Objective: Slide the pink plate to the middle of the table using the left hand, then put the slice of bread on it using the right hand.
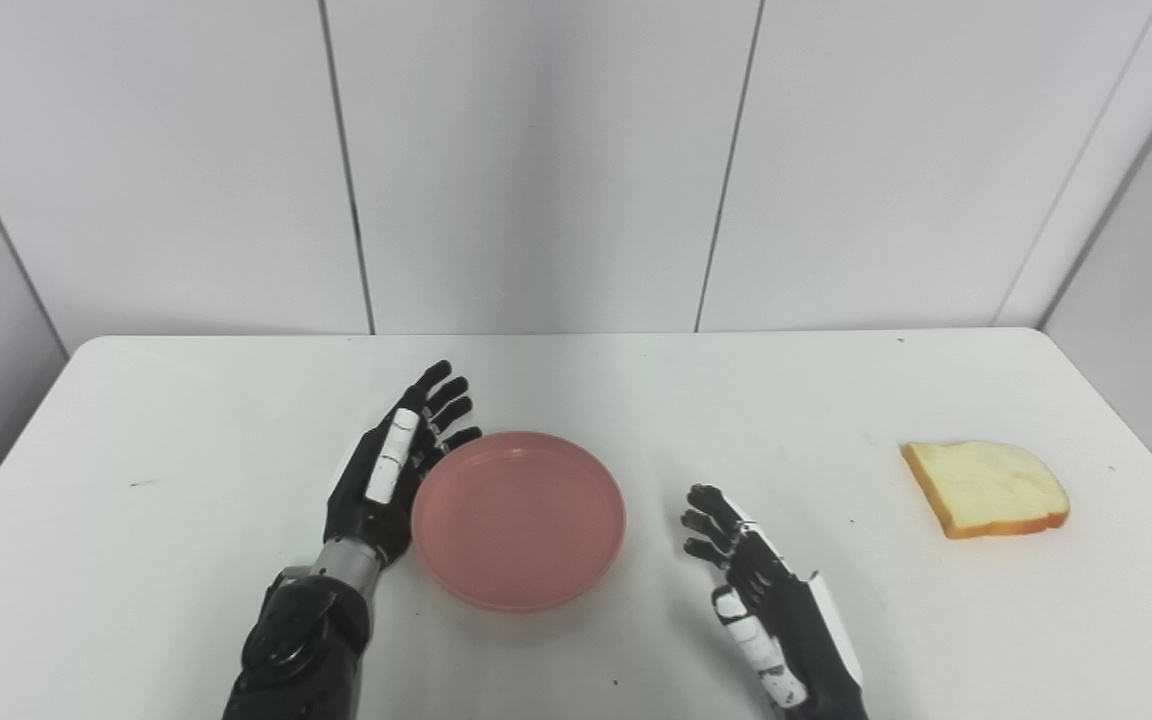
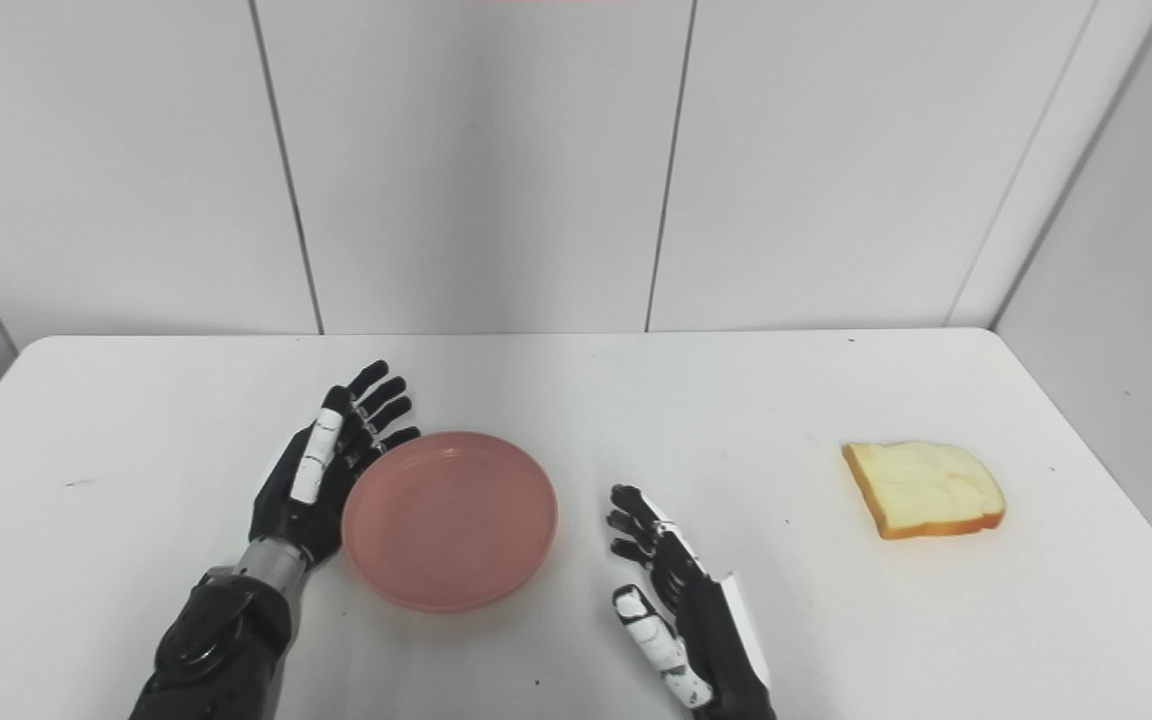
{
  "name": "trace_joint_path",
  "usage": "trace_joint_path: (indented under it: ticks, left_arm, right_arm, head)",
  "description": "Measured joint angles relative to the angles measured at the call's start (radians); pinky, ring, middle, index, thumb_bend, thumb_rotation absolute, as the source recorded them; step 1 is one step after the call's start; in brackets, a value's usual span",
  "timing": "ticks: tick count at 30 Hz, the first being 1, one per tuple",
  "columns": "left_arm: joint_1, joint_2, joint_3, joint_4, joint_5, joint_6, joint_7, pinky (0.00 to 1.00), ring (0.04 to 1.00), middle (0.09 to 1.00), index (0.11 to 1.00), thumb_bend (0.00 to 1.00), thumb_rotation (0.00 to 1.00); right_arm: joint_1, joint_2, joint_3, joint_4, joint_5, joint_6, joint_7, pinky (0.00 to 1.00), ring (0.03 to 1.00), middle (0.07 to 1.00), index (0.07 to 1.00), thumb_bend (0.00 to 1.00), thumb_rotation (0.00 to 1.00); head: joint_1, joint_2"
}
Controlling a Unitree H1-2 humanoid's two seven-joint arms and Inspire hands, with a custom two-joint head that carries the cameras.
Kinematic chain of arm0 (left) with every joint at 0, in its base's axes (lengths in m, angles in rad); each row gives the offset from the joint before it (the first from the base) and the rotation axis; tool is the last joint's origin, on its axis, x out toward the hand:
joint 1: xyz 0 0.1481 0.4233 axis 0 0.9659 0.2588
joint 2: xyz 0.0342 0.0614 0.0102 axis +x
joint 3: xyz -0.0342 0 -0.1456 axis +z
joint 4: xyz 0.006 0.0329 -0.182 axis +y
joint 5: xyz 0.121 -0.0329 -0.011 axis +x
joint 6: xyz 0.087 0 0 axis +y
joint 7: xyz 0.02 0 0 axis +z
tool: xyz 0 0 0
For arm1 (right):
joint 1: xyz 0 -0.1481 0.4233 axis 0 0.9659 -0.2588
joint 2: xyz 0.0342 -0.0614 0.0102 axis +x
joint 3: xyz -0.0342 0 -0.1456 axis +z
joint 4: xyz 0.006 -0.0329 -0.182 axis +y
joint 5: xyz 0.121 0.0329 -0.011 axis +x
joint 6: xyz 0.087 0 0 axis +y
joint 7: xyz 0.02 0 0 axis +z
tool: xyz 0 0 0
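a: pink plate (image 1: 519, 520) flat on the white counter (image 1: 186, 480), about the middle, a little toward the near edge. empty inside.

b: left hand (image 1: 388, 475) set edge-on along the plate's left rim, fingers (image 1: 441, 392) stretched straight and a bit apart, pointing away toward the wall. holding nothing. touching the rim or just beside it, hard to say which.

a: right hand (image 2: 681, 600) to the right of the plate, apart from it, near the counter's front edge. palm turned toward the plate, fingers slightly curled and spread, thumb (image 2: 658, 640) low at the near side. nothing gripped there either.

b: slice of bread (image 1: 986, 487) lying flat far to the right, well apart from the plate and from the right hand. pale crumb up, golden crust along the near and left edges.

a: behind the counter, plain white wall panels (image 2: 476, 160) with dark seams. a few small dark specks on the counter top.
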Motion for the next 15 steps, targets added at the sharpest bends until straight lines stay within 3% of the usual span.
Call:
trace_joint_path:
  ticks: [15]
  left_arm:
    - [0.013, -0.02, -0.021, -0.023, 0.003, 0.01, 0.009, 0.79, 0.903, 0.889, 0.887, 0.92, 0.76]
  right_arm:
    - [-0.003, 0.012, 0.037, -0.001, -0.031, 0.022, -0.049, 0.82, 0.851, 0.884, 0.866, 0.79, 0.87]
  head:
    - [-0.063, -0.008]
